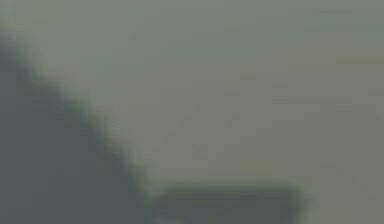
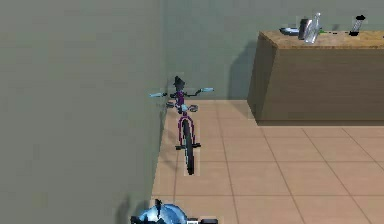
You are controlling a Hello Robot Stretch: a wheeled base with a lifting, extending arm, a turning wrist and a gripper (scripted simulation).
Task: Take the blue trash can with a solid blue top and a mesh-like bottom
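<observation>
At the arm side view's bottom edge, a small rounded blue-and-pale thing [image 2: 157,212] is seen, with the dark gripper [image 2: 188,218] just right of it; whether it is the blue trash can, whether it is held, and how the jaws stand cannot be told. Farther out, a pink-framed bicycle with black tyres [image 2: 185,125] is stood on tan floor tiles [image 2: 300,170] beside a grey-green wall [image 2: 80,100]. Beyond, a brown wooden counter [image 2: 310,80] is topped with small items.
</observation>
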